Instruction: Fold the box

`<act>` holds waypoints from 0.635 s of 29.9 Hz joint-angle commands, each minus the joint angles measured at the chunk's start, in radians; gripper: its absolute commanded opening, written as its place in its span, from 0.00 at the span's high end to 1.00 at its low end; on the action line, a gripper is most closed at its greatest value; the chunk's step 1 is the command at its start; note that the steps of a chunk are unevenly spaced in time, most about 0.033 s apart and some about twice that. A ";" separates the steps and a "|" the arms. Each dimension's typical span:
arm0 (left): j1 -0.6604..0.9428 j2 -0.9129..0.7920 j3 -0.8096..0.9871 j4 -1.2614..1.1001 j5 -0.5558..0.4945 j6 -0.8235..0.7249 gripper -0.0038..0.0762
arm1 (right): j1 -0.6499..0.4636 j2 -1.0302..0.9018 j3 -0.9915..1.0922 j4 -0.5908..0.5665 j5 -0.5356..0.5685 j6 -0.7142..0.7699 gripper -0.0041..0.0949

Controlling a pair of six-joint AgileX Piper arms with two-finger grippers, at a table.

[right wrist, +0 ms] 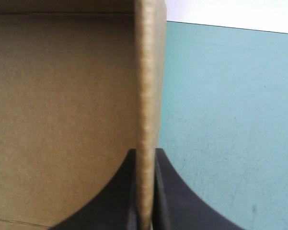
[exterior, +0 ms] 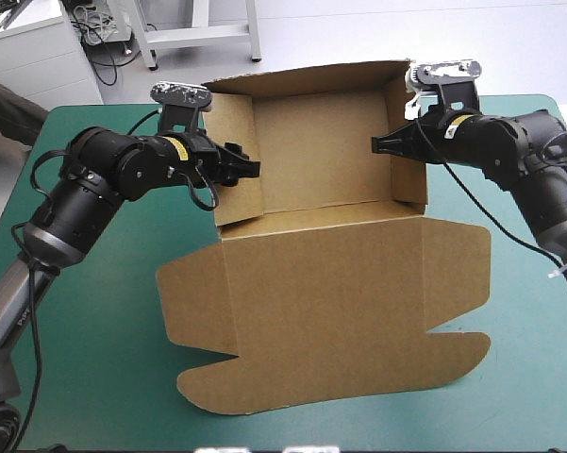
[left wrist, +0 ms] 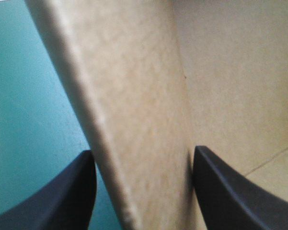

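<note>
Left gripper [exterior: 250, 170] first: its two black fingers [left wrist: 57, 196] stand well apart, straddling the 9 o'clock side wall of the brown cut-cardboard box [exterior: 330, 283]. Up close, the wall stands in the gap between them, one finger outside over the teal-green cover and the other inside the tray. Looks open to me, not pinching.

The right gripper [exterior: 377, 144] is the opposite. It's clamped on the 3 o'clock wall, fingers nearly together with just the board's edge sandwiched between them [right wrist: 146, 151].

The box sits about mid-table [exterior: 94, 311]. The tray half is toward 12 o'clock with its back wall and both side walls standing up. The big lid panel lies flat toward 6 o'clock, with its rounded flaps spread out at 3 and 9. The near wall, at the crease where the lid starts, stands lower than the others.
</note>
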 commanded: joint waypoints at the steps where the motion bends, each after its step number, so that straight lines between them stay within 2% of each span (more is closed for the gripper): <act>1: -0.029 0.000 -0.071 0.067 -0.059 -0.079 0.48 | 0.006 -0.035 -0.027 0.051 -0.087 0.045 0.97; 3: -0.030 0.011 -0.076 0.090 -0.059 -0.111 0.51 | 0.006 -0.032 -0.027 0.051 -0.085 0.055 0.97; 5: -0.030 0.018 -0.076 0.092 -0.059 -0.131 0.57 | 0.006 -0.027 -0.027 0.051 -0.081 0.062 0.97; 13: -0.030 0.043 -0.076 0.088 -0.074 -0.135 0.98 | 0.006 -0.001 -0.027 0.023 -0.041 0.089 0.97; 19: -0.030 0.095 -0.076 0.076 -0.059 -0.135 0.99 | 0.006 0.047 -0.027 0.019 0.013 0.089 0.97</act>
